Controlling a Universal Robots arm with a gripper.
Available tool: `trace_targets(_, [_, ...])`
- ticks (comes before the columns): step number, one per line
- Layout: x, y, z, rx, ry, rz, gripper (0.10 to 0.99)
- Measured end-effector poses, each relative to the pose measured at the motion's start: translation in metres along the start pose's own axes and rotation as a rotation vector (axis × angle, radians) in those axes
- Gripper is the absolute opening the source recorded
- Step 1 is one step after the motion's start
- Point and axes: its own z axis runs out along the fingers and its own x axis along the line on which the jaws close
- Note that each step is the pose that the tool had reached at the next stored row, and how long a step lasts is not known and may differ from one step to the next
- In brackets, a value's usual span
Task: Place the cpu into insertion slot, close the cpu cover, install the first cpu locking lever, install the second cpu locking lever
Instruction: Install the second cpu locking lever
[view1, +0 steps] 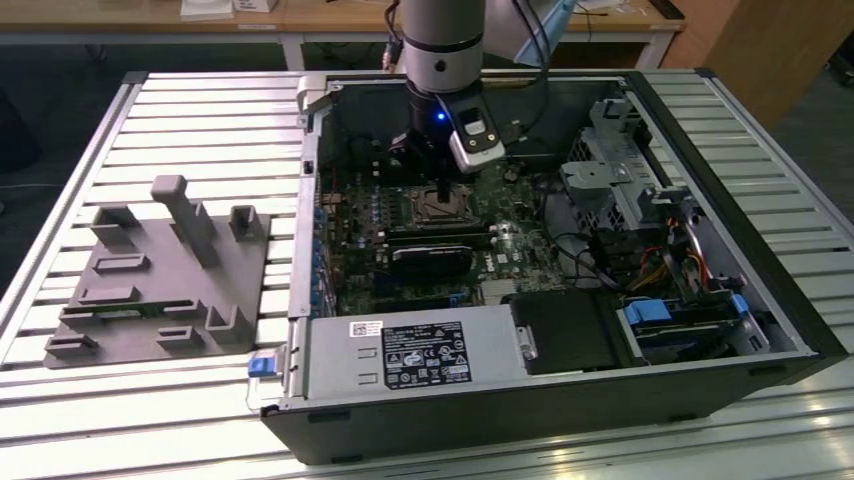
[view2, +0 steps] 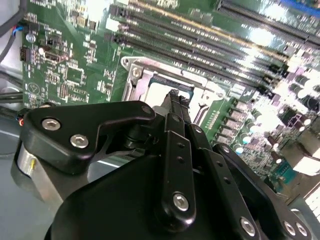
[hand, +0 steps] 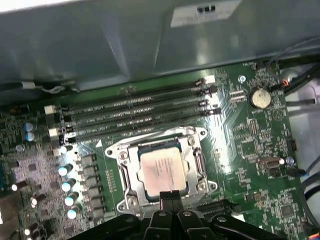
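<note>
The cpu (hand: 162, 170), a dull silver square chip, lies flat in the insertion slot (hand: 200, 134) on the green board. The cpu cover (hand: 131, 172), a thin silvery frame, lies down around the chip with the metal top showing through its window. My gripper (hand: 169, 196) is shut with nothing between its fingers, its tip at the socket's edge just beside the chip. In the second wrist view the black fingers (view2: 172, 125) meet in a point over the cover (view2: 134, 80). In the exterior view my gripper (view1: 441, 188) hangs straight down over the slot (view1: 442, 205) inside the open computer case.
Long black memory slots (hand: 135, 112) run beside the socket, with a coin battery (hand: 260, 97) further off. A black card (view1: 430, 262), a power supply (view1: 414, 355), a drive cage (view1: 614, 170) and cables crowd the case. A grey fixture plate (view1: 160, 270) lies outside it, at the exterior view's left.
</note>
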Motion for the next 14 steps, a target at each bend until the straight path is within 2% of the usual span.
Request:
trace_targets(11, [-0.0098,-0.0176,0.0004,0.000,0.0011,0.000,0.106])
trace_targets(12, [-0.0102,-0.0208,0.0005,-0.001,0.0013,0.000,0.106])
trace_targets(14, [-0.0083,-0.0215,0.0006,-0.004,0.0020,0.001,0.106])
